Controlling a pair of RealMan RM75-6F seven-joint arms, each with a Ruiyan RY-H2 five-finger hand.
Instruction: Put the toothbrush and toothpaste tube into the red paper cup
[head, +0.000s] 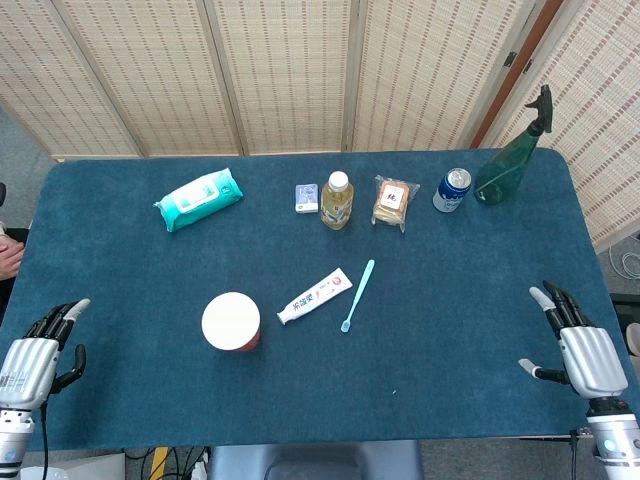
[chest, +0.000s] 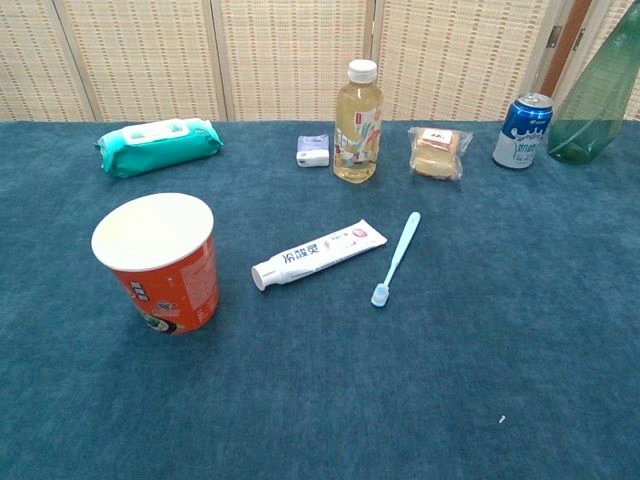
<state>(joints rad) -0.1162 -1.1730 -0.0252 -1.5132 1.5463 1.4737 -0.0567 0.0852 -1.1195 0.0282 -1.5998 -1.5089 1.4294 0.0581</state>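
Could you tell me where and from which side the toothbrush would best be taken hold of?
Probably at mid-handle, from above. The toothbrush lies flat on the table, its head toward the robot and its handle slanting away to the right, so only the top and long sides are free. The tube lies apart on its left; the right robot hand, open, has the clearer approach.

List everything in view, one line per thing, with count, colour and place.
cup: 1, red, front left of table
toothpaste: 1, white, centre, right of cup
toothbrush: 1, light blue, right of toothpaste
wipes: 1 pack, teal, back left
small box: 1, white-blue, left of bottle
bottle: 1, yellow drink, back centre
snack: 1, clear wrapper, right of bottle
can: 1, blue-white, back right
sprayer: 1, green, far back right
table: 1, blue cloth
left hand: 1, silver, front left edge, open
right hand: 1, silver, front right edge, open
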